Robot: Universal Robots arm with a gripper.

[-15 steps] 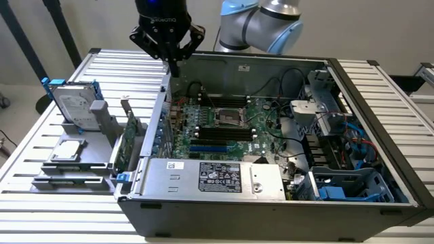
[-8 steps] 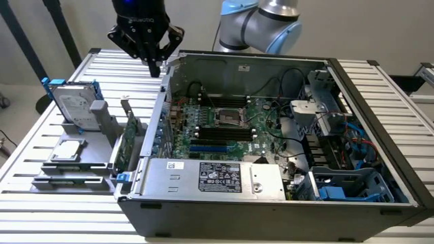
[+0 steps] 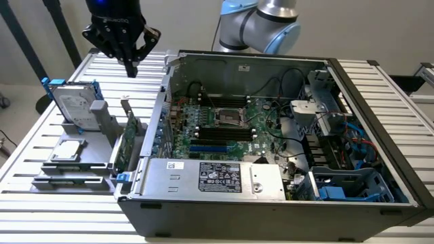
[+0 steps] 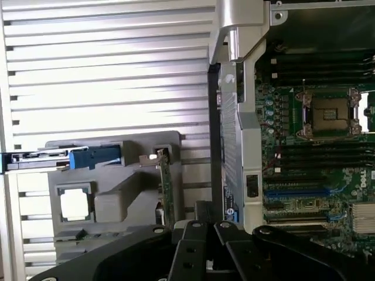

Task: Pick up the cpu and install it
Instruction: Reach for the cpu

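Note:
The cpu (image 3: 68, 150) is a small flat square chip with a silvery top, lying in a recess of the grey holder (image 3: 95, 152) at the exterior view's left; it also shows in the wrist view (image 4: 75, 205). My black gripper (image 3: 131, 68) hangs high above the table behind the holder, well apart from the cpu, shut with nothing between its fingers (image 4: 193, 234). The open computer case (image 3: 271, 203) lies to the right, and its motherboard's bare cpu socket (image 3: 230, 118) faces up, seen too in the wrist view (image 4: 331, 114).
On the holder stand a silver hard drive with blue rails (image 3: 73, 107) and upright green circuit cards (image 3: 127, 137). The case's metal wall (image 3: 162, 107) rises between holder and motherboard. Cables and a drive cage (image 3: 339, 147) fill the case's right side. The slatted table (image 3: 40, 213) surrounds everything.

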